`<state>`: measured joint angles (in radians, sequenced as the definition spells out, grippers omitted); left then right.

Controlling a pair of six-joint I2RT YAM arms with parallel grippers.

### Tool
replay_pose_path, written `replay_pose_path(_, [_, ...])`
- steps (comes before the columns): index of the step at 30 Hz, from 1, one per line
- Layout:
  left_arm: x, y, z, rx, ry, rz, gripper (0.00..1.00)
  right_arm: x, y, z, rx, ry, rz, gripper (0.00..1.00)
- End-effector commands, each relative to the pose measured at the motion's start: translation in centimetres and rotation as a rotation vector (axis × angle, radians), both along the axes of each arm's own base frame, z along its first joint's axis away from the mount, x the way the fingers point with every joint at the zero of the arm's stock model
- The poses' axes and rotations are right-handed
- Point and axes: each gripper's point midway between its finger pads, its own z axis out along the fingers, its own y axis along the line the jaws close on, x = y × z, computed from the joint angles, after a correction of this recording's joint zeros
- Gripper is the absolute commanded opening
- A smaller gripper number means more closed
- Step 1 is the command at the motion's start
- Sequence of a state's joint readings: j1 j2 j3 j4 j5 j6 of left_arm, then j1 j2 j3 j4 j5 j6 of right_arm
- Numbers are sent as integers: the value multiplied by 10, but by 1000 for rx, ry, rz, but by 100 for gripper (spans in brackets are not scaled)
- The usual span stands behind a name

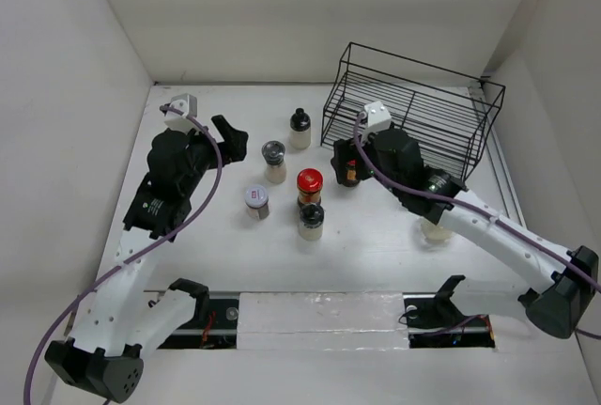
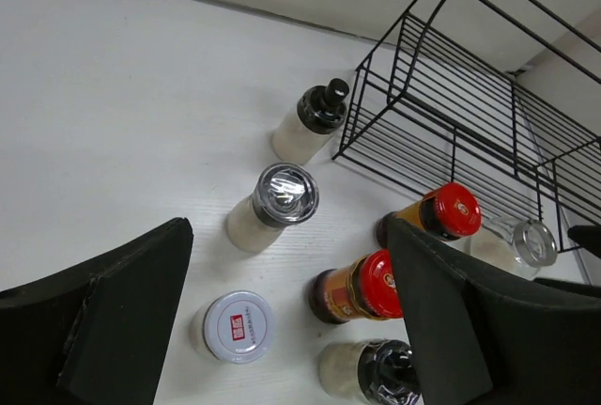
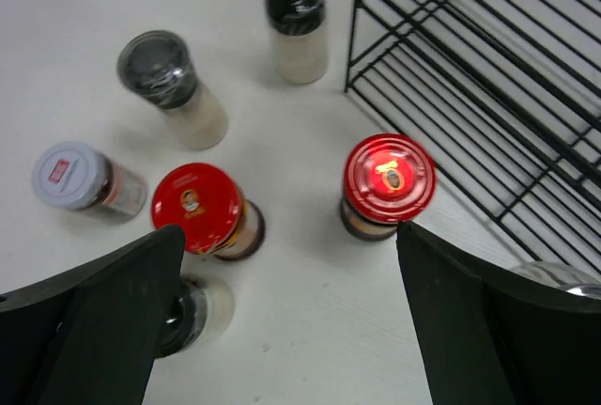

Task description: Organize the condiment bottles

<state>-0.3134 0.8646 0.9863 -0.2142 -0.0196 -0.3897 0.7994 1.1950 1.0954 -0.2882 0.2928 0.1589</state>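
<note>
Several condiment bottles stand mid-table. At the back is a black-capped pale bottle point(image 1: 300, 129) point(image 2: 315, 118) point(image 3: 296, 24). Nearer are a shiny-lidded shaker point(image 1: 274, 161) point(image 2: 277, 203), a white-lidded jar point(image 1: 256, 201) point(image 2: 235, 327), a red-lidded jar point(image 1: 309, 184) point(image 3: 202, 212) and a black-capped bottle point(image 1: 311, 220). A second red-lidded jar point(image 1: 351, 174) point(image 3: 385, 184) stands by the rack. My left gripper point(image 1: 235, 139) point(image 2: 289, 245) is open and empty, left of the group. My right gripper point(image 1: 340, 153) point(image 3: 289, 231) is open and empty above them, its right finger beside the second red jar.
A black wire rack point(image 1: 413, 109) point(image 2: 451, 95) point(image 3: 488, 67) lies at the back right. A squat clear jar point(image 1: 435, 228) point(image 2: 512, 245) sits under my right arm. White walls close in the table on the left, back and right.
</note>
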Motion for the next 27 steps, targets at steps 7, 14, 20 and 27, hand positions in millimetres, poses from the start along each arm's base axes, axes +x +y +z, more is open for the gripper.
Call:
replay_pose_path(7, [2, -6, 18, 4, -119, -44, 55, 27, -37, -8, 29, 32, -146, 53])
replay_pose_path(14, [3, -6, 13, 16, -113, -46, 31, 39, -38, -33, -21, 108, -154, 82])
replay_pose_path(20, [3, -4, 13, 17, -113, -37, 61, 54, -29, -66, -49, 180, -151, 100])
replay_pose_path(27, [4, -8, 10, 17, -102, -56, 61, 72, -22, -87, -51, 225, -140, 100])
